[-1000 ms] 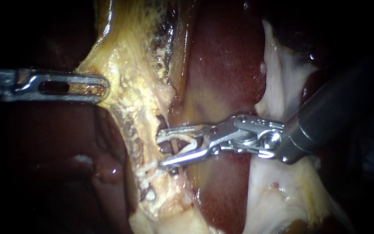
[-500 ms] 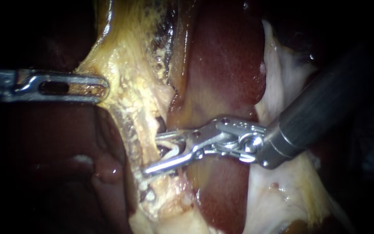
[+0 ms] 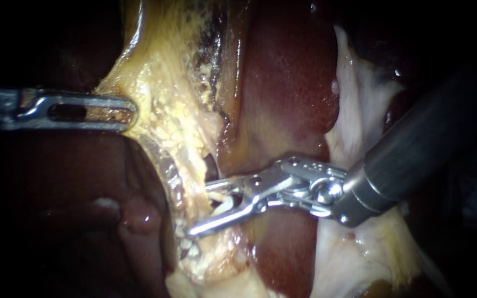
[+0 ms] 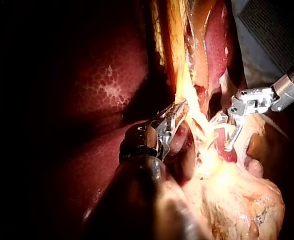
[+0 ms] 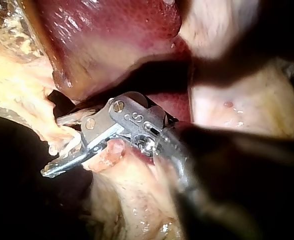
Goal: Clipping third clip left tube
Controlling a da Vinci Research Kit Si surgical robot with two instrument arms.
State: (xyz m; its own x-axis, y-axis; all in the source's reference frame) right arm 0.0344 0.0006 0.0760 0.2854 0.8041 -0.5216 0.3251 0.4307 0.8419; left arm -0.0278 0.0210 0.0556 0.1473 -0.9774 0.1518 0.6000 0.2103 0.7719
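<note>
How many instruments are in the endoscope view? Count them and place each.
2. The left instrument comes in from the left, jaws shut on the yellow tissue. The right instrument comes from the right, jaws open astride that tissue lower down. None seems hidden.

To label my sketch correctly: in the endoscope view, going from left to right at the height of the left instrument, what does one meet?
left instrument → yellowish tissue → liver → pale tissue → shaft of the right instrument
</note>
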